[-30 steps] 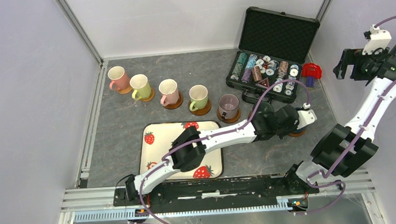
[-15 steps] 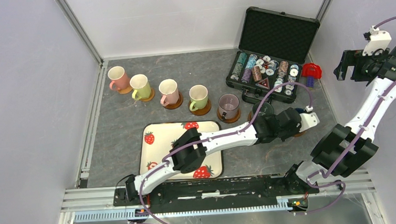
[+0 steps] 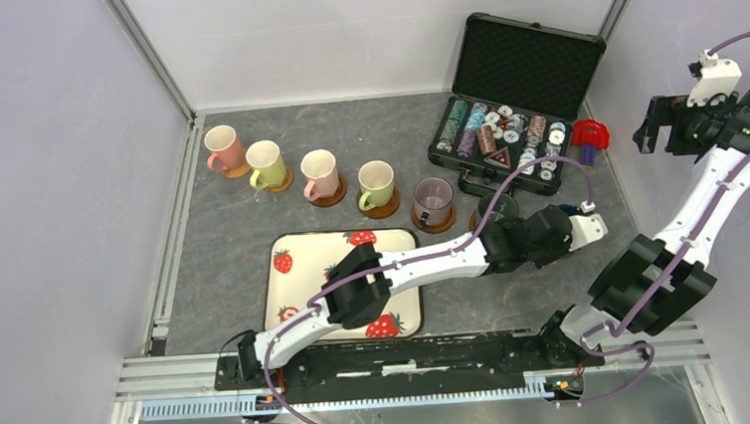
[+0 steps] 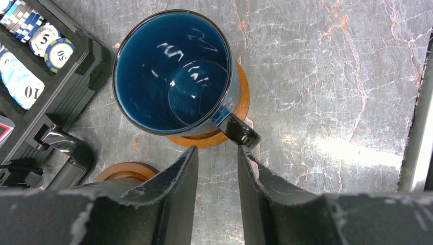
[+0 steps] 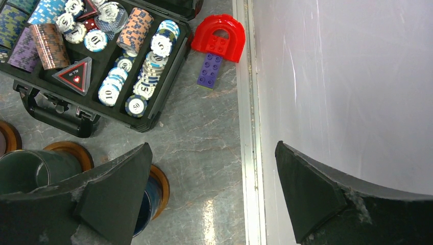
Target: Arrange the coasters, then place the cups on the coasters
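Observation:
A dark blue cup (image 4: 173, 71) stands upright on an orange-brown coaster (image 4: 241, 104). Its handle (image 4: 239, 131) points at my left gripper (image 4: 217, 153), which is open a small way with nothing between the fingers and its tips just short of the handle. In the top view that gripper (image 3: 570, 238) covers the blue cup. A dark grey-green cup (image 5: 25, 168) stands on a brown coaster (image 5: 71, 150) beside it. Several more cups, from pink (image 3: 224, 148) to mauve (image 3: 433, 198), stand in a row on coasters. My right gripper (image 5: 212, 144) hangs wide open and empty, high by the right wall (image 3: 656, 120).
An open black case of poker chips (image 3: 505, 138) lies behind the two dark cups. A red arch piece (image 5: 219, 38) and a purple brick (image 5: 209, 70) lie by the right wall rail. The strawberry-print tray (image 3: 294, 248) sits under my left arm.
My left gripper's jaws have parted. The wrist has shifted slightly to the right. The right arm has stayed put.

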`<state>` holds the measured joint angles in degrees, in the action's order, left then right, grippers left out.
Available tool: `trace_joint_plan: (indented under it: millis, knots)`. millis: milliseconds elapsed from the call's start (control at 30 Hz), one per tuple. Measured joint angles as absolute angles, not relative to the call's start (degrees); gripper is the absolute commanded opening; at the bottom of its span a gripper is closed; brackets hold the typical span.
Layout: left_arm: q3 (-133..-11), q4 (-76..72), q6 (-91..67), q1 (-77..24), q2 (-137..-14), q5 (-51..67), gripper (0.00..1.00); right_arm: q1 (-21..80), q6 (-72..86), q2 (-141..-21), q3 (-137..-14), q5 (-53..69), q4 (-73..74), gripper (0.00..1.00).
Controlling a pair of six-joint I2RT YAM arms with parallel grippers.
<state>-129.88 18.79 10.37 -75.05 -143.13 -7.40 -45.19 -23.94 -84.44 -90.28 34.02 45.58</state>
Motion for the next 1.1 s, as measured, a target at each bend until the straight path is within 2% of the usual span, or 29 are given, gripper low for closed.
trace_joint_plan:
  millis: [167, 667, 900, 1100]
  knots:
    - [-129.9, 18.6, 10.4, -75.0, -143.1, -7.4, 0.52, -45.2, -24.3, -84.4, -90.3, 34.3, 45.6, 0.98]
    - [-129.5, 22.5, 13.3, -73.9, -141.6, -7.2, 0.64, -43.9, -25.2, -83.7, -88.1, 37.3, 44.9, 0.98]
    - [-124.2, 25.7, 13.8, -71.2, -130.6, -4.2, 0.70, -40.3, -24.9, -83.7, -85.4, 36.1, 43.7, 0.98]
    - [-122.8, 31.8, 13.8, -65.4, -118.5, 3.5, 0.80, -37.1, -24.0, -83.6, -85.3, 35.7, 41.4, 0.98]
